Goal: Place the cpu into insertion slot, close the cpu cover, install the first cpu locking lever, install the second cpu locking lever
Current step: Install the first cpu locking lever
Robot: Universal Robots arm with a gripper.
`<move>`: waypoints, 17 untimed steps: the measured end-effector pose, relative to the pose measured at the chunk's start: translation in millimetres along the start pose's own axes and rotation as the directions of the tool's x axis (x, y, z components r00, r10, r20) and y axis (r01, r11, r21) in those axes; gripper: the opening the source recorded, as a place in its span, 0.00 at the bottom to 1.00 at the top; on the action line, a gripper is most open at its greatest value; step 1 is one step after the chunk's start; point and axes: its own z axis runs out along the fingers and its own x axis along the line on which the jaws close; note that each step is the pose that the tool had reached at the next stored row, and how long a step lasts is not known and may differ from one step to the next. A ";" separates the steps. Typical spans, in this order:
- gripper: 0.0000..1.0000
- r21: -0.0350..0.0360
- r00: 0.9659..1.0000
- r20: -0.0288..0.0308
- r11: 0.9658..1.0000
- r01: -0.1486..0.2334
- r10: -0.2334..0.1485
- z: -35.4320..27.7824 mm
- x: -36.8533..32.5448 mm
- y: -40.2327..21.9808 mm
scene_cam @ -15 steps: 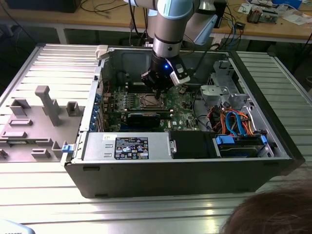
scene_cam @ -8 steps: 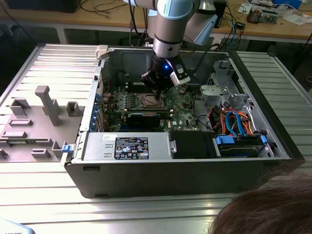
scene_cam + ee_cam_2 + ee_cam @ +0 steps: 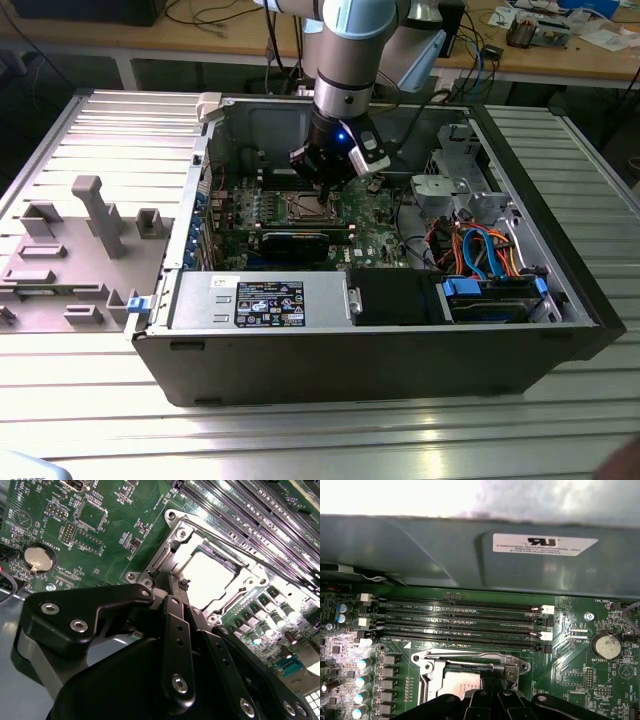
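Observation:
The cpu [image 3: 210,572] lies flat in the insertion slot [image 3: 303,208] on the green motherboard [image 3: 110,545], its pale metal top showing. The silvery cpu cover [image 3: 248,576] lies down around it, framing the chip. A thin metal locking lever [image 3: 235,542] runs along one side of the socket. In the first wrist view, the cpu [image 3: 457,685] and cover [image 3: 432,672] sit just beyond my gripper [image 3: 492,690]. The black fingers of my gripper [image 3: 176,587] are pressed together, their tips at the socket's edge beside a small lever hook [image 3: 185,584]. Nothing shows between them.
The open computer case [image 3: 190,300] surrounds the board. Long black memory slots [image 3: 460,625] run beside the socket, and a case wall [image 3: 420,550] rises behind them. A labelled power supply box [image 3: 265,300], cables [image 3: 480,245] and a drive bay [image 3: 490,295] fill the case's other end.

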 end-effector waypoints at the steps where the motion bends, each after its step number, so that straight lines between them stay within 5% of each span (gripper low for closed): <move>1: 0.11 0.001 1.000 0.000 1.000 0.000 0.000 -1.5 0.0 0.1; 14: 0.11 0.003 1.000 0.000 1.000 0.000 0.000 -30.7 1.5 1.7; 17: 0.11 0.003 1.000 0.000 1.000 0.000 0.000 -32.1 1.5 1.8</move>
